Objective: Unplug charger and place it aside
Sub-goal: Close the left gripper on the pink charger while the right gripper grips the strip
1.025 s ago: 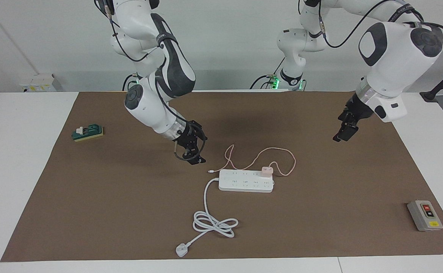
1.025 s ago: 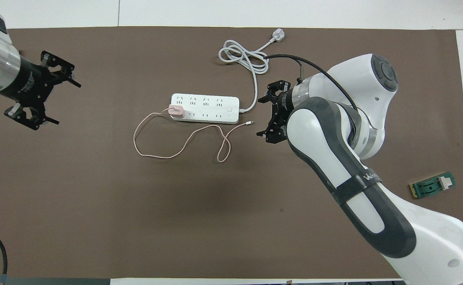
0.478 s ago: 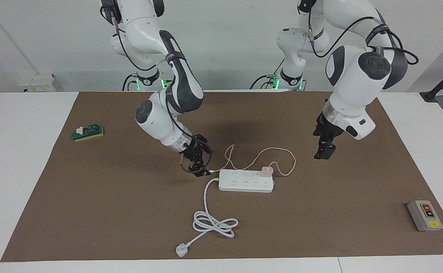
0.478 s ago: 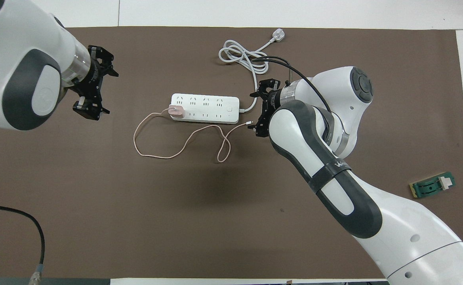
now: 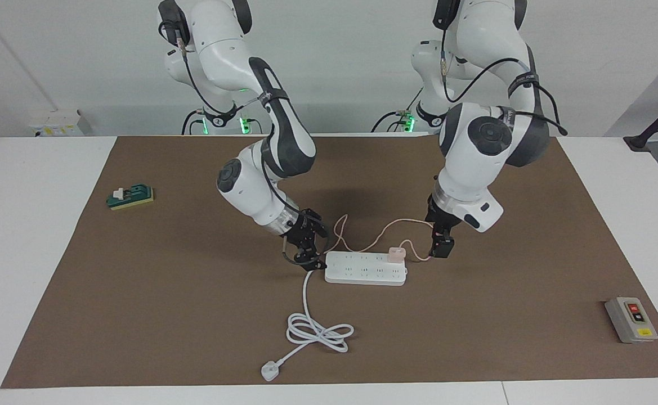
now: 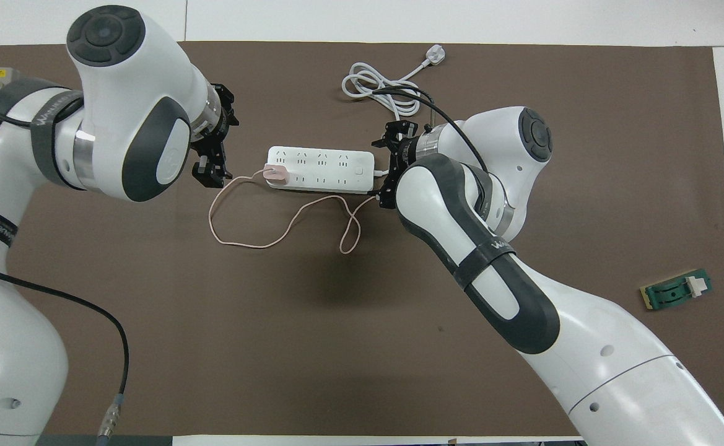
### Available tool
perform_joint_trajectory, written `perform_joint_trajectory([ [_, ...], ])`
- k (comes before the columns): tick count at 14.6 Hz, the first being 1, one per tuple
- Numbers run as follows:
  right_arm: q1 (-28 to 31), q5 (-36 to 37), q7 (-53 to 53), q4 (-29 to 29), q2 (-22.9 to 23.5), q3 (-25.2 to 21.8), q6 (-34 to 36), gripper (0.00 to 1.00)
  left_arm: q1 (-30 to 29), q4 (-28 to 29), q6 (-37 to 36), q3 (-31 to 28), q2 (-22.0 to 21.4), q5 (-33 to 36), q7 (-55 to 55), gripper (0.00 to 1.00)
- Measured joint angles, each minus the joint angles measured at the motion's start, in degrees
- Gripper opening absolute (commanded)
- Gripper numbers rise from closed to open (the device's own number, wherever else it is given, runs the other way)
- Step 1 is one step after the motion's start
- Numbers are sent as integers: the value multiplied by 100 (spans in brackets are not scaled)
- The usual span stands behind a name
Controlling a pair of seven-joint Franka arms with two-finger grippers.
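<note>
Presently both grippers flank the white power strip (image 5: 366,268), having closed in from well apart a second ago. The left gripper (image 5: 440,249), which then hung over bare mat toward its own end of the table, now hangs still well up beside the charger (image 5: 396,254), over the loop of its pink cable (image 5: 384,230); its jaws stand released and hold nothing. The right gripper (image 5: 310,260) has come down to the strip's cord end, touching or very nearly touching it; its jaws are spread. The charger itself is unmoved: plugged into the strip's end socket, toward the left arm's end of the table. Judgement: approach is not yet complete, extraction not begun; the right arm appears placed to brace the strip while the left pulls. A green block (image 5: 131,197) and a switch box (image 5: 631,319) lie well apart, untouched.
</note>
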State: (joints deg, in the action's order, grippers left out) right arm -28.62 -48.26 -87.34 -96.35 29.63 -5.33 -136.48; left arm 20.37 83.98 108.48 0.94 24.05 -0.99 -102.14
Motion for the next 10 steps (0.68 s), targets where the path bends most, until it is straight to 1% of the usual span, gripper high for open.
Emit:
perform_joint_trajectory([
  [5,-243,-63,21,26,250,1,-431,100,236,10,155,0,193,0,-352,100],
  [10,-312,-74,277,60,516,1,-594,100,446,90,402,-1,425,0,-549,100],
])
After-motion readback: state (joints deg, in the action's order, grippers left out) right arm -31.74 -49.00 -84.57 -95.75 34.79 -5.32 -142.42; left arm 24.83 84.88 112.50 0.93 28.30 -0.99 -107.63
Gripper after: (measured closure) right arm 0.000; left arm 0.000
